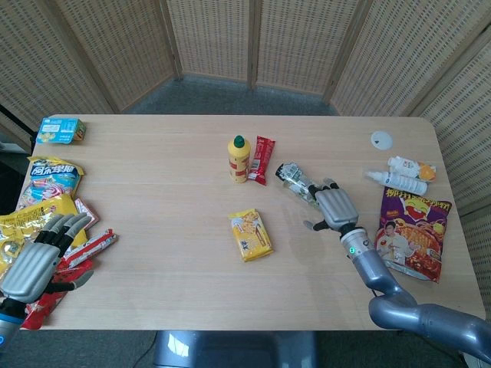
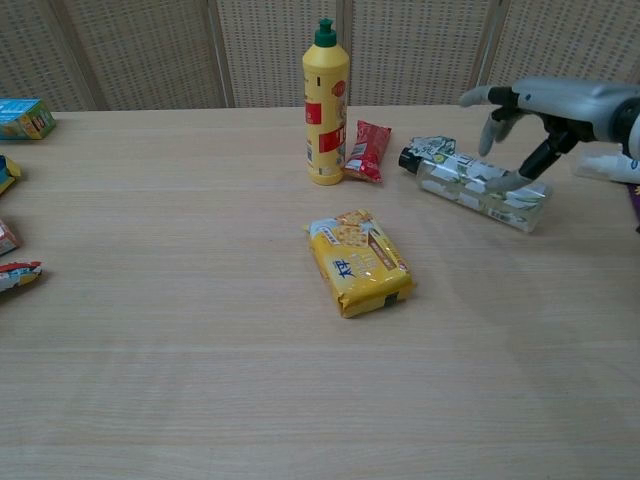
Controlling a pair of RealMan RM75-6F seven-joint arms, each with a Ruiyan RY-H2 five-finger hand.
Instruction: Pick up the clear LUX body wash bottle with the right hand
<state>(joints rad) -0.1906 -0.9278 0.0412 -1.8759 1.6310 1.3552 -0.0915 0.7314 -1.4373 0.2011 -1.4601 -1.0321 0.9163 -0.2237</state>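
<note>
1. Your right hand [image 2: 520, 120] hovers over the clear LUX body wash bottle [image 2: 470, 182], fingers spread, holding nothing.
2. The bottle lies on its side on the wooden surface [image 2: 200, 330], right of the red sachet [image 2: 367, 150].
3. Your left hand [image 1: 34, 261] hovers open over snack packets [image 1: 46, 222].

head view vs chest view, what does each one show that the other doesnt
Only the head view shows the left hand over the snack packets and the red noodle bag.
Only the chest view shows the right hand raised above the table.
Both show the body wash bottle lying down, the yellow bottle and the yellow cracker pack.
</note>
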